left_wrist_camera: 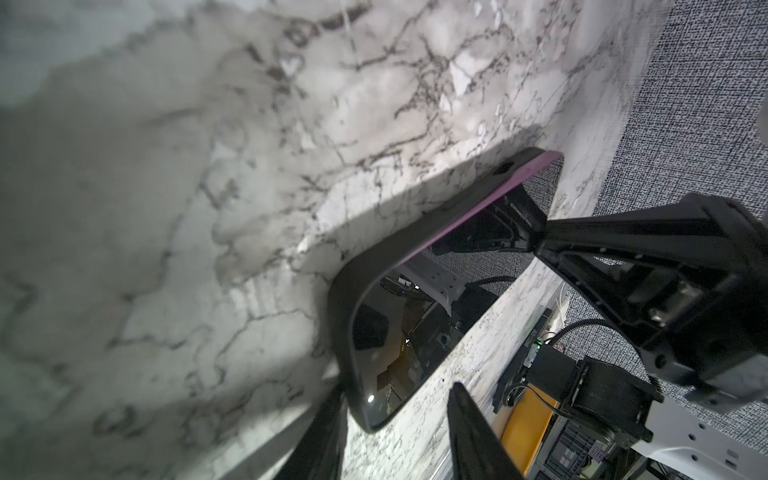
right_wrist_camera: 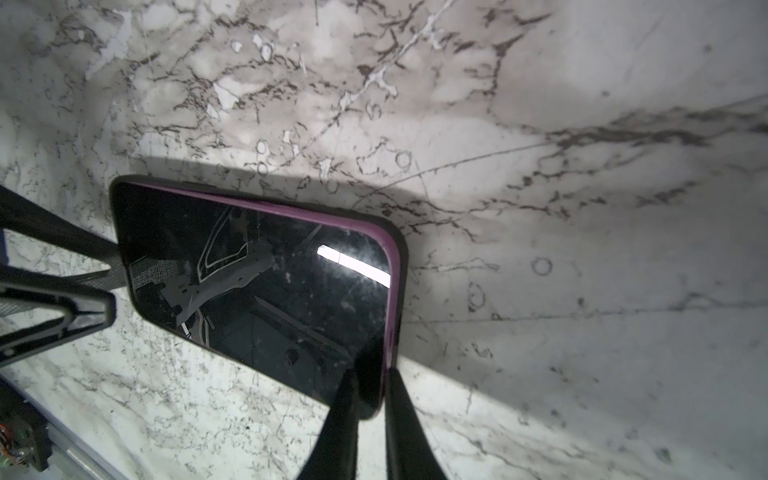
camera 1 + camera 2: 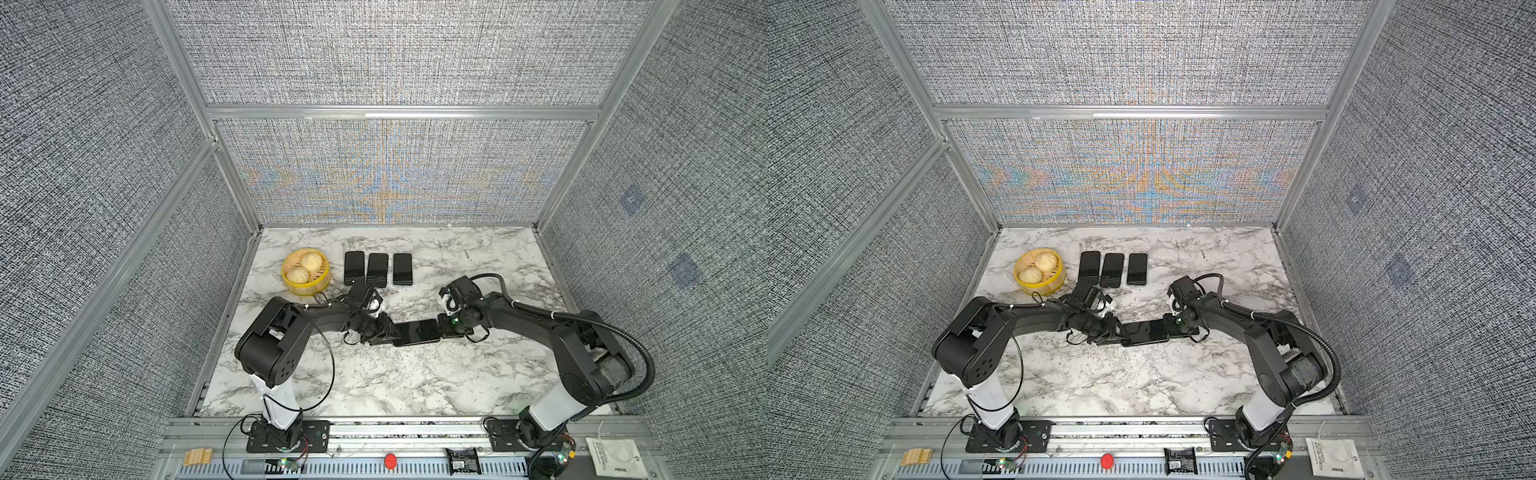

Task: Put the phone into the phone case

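Observation:
A phone (image 3: 417,332) (image 3: 1148,332) with a dark glass screen is held a little above the middle of the marble table, casting a shadow. It sits in a black phone case (image 2: 401,249) (image 1: 457,199). The phone's purple frame shows along one long side and round the end nearest my right gripper. My right gripper (image 3: 440,328) (image 2: 372,374) is shut on that end's corner, one finger over the screen and one outside the case. My left gripper (image 3: 392,334) (image 1: 397,392) is open and straddles the other end. One finger (image 1: 328,432) is against the case and the other stands apart from it.
Three more dark phones (image 3: 377,270) lie in a row at the back of the table. Left of them is a yellow steamer basket (image 3: 291,286) holding two buns. Grey fabric walls with metal frames close in the table (image 3: 374,382) on three sides.

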`<state>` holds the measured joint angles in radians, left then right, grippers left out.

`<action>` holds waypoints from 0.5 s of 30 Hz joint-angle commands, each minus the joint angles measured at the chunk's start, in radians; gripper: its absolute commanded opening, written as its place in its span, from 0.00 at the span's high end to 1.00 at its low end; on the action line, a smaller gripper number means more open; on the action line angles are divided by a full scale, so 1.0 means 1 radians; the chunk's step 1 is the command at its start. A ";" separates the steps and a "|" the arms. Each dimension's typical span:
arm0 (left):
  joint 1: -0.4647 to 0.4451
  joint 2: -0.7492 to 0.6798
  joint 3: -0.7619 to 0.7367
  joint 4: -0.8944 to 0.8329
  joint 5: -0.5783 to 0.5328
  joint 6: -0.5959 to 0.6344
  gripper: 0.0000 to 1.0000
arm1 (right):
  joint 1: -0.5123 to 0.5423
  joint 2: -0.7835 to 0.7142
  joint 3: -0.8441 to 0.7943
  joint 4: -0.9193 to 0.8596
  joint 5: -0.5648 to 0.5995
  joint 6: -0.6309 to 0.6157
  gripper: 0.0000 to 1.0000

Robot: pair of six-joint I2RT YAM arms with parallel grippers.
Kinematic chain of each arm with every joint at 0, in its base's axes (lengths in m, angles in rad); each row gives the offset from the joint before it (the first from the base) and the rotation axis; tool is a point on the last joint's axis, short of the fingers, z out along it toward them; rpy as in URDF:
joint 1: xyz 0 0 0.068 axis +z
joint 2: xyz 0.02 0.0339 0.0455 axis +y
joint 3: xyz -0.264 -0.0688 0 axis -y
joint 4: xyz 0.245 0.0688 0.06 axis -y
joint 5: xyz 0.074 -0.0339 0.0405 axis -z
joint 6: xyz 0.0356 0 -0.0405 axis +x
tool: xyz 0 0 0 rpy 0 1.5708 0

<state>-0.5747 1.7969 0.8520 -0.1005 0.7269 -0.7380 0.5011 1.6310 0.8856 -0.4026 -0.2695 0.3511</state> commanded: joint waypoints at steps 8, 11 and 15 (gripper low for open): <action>-0.002 0.010 -0.004 -0.006 -0.026 -0.002 0.59 | 0.003 0.037 -0.028 0.036 -0.064 0.025 0.89; -0.003 0.012 -0.003 -0.002 -0.026 -0.004 0.59 | 0.004 0.038 -0.028 0.042 -0.069 0.030 0.90; -0.003 0.013 -0.001 0.003 -0.023 -0.007 0.59 | 0.006 0.047 -0.035 0.052 -0.082 0.035 0.91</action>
<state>-0.5739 1.7992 0.8520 -0.0994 0.7292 -0.7444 0.4953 1.6466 0.8688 -0.3706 -0.2932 0.3805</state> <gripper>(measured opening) 0.408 0.099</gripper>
